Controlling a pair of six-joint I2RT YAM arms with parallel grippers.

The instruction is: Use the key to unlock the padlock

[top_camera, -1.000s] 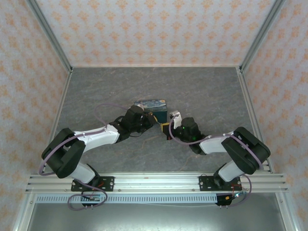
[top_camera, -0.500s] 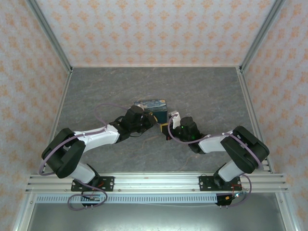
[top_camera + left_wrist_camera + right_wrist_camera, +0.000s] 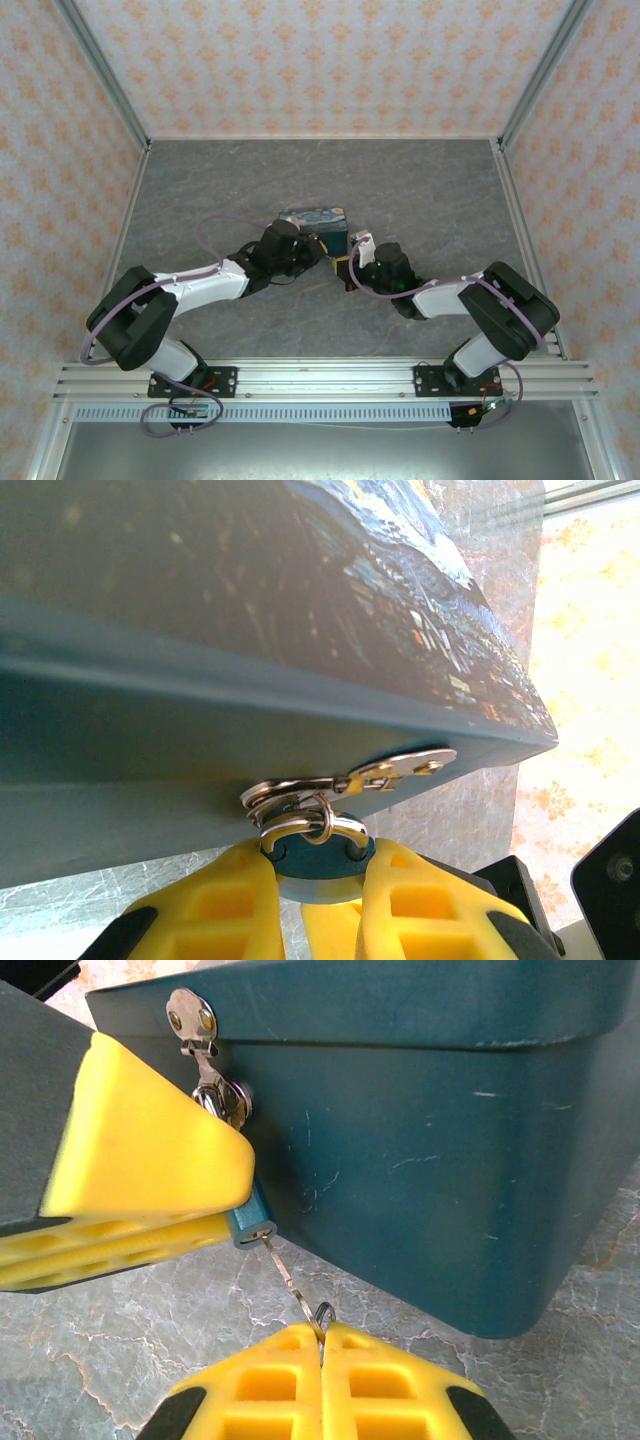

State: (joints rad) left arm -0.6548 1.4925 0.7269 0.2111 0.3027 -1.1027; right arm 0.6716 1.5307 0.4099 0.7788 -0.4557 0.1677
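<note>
The small teal padlock point(image 3: 318, 858) hangs by its shackle from the metal hasp point(image 3: 395, 772) of the dark-blue painted tin point(image 3: 250, 630). My left gripper point(image 3: 318, 872) is shut on the lock body, with a yellow finger point(image 3: 215, 905) on each side. In the right wrist view the padlock point(image 3: 250, 1226) pokes out below the left arm's yellow finger point(image 3: 140, 1160). The thin key point(image 3: 286, 1272) runs from my right gripper point(image 3: 322, 1334), which is shut on its ring end, up to the lock's keyhole. Its tip sits at the keyhole. From above, both grippers meet at the tin point(image 3: 318, 220).
The tin point(image 3: 430, 1140) stands on the grey marbled table point(image 3: 420, 190), close behind both grippers. Patterned walls and metal frame rails enclose the table on three sides. Open floor lies behind and beside the tin.
My right gripper has stayed still at the padlock with the key. The left arm and the tin have stayed put.
</note>
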